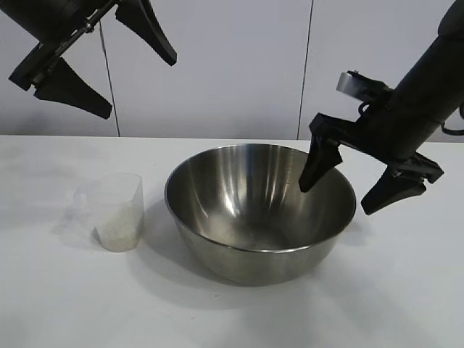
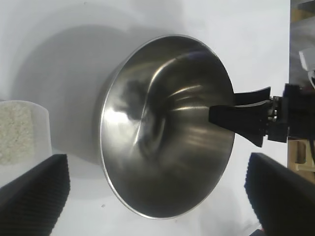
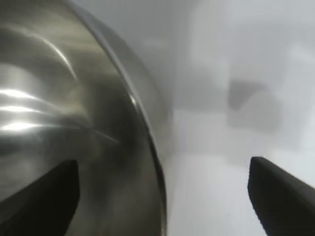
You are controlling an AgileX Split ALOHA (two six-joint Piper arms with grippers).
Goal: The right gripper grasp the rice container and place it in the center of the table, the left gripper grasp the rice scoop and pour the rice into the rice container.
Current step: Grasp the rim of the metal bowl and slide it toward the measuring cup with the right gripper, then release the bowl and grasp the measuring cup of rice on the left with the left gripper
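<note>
The rice container (image 1: pixel 259 210), a large shiny steel bowl, stands on the white table (image 1: pixel 406 290) near the middle. It also shows in the left wrist view (image 2: pixel 167 128) and the right wrist view (image 3: pixel 69 123). My right gripper (image 1: pixel 346 193) is open and straddles the bowl's right rim, one finger inside and one outside, not touching. The rice scoop (image 1: pixel 116 212), a clear plastic cup with rice (image 1: pixel 119 232) in its bottom, stands left of the bowl. My left gripper (image 1: pixel 138 80) is open and empty, raised high above the table's left side.
A white panelled wall (image 1: pixel 232 65) runs behind the table. The right gripper's fingers (image 2: pixel 236 118) show over the bowl's rim in the left wrist view. The cup with rice (image 2: pixel 17 132) sits at that view's edge.
</note>
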